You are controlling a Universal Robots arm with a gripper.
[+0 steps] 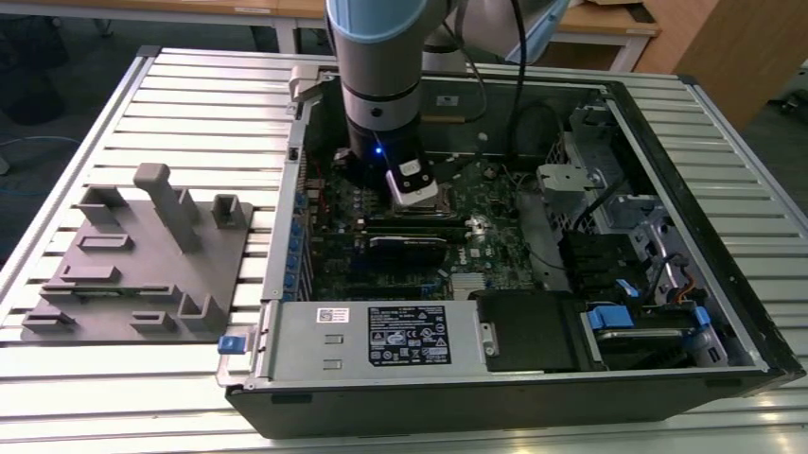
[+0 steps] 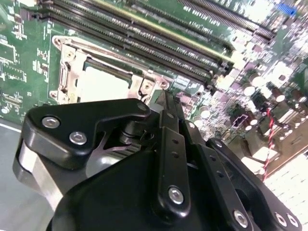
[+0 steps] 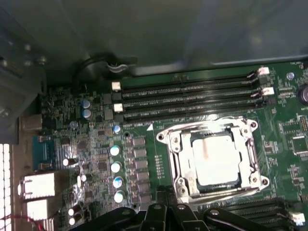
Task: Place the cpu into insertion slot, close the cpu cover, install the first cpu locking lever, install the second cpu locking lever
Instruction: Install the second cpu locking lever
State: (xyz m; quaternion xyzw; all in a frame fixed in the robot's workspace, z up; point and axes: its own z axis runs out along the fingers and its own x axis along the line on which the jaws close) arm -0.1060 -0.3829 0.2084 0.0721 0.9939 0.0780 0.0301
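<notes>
Hovering just above the cpu lying under the cpu cover, the gripper looks pinched together, maybe ready for a lever.

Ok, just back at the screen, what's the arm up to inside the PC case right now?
The arm's black gripper hangs low over the green motherboard, right beside the square metal-rimmed insertion slot. The silvery-grey square cpu already sits in that slot, and the thin silvery metal cpu cover frames it, apparently lying down around the chip. Whether the locking levers are latched can't be told.
</notes>
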